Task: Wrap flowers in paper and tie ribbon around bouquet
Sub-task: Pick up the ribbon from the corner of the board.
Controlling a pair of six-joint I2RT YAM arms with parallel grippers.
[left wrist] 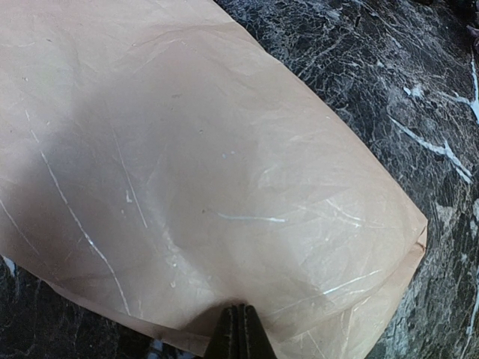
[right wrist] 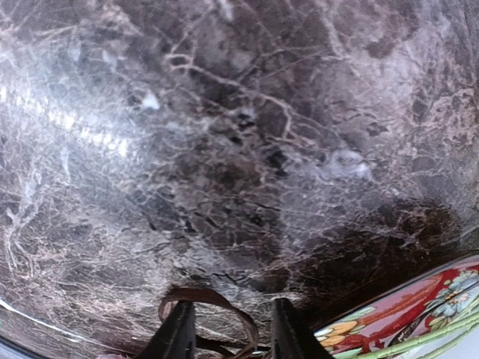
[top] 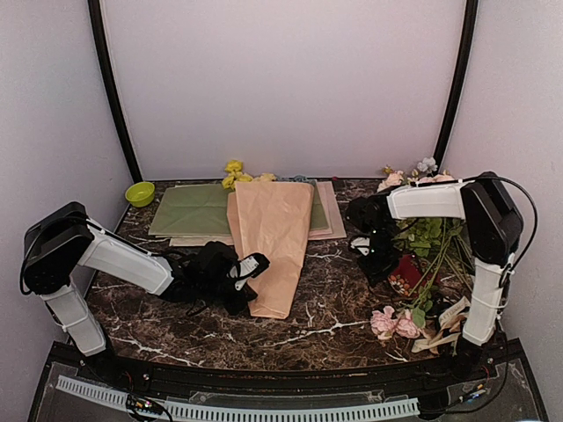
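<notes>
The peach paper (top: 271, 237) lies folded into a long cone down the middle of the marble table, forming the bouquet. The yellow flowers (top: 234, 173) poke out past its far, wide end. My left gripper (top: 251, 266) is shut and its tips (left wrist: 240, 308) press on the paper near the cone's left edge, close to the narrow end. My right gripper (top: 368, 248) hovers low over bare marble to the right of the cone. Its jaws (right wrist: 232, 305) stand open, and a loop of the thin brown ribbon (right wrist: 199, 292) curls between them by the left finger.
A green sheet (top: 189, 209) lies under the cone at the back left, with a small green bowl (top: 139, 193) beside it. Leafy stems (top: 435, 242), a red patterned object (right wrist: 404, 318), pink roses (top: 393, 322) and cream ribbons (top: 444, 330) crowd the right side.
</notes>
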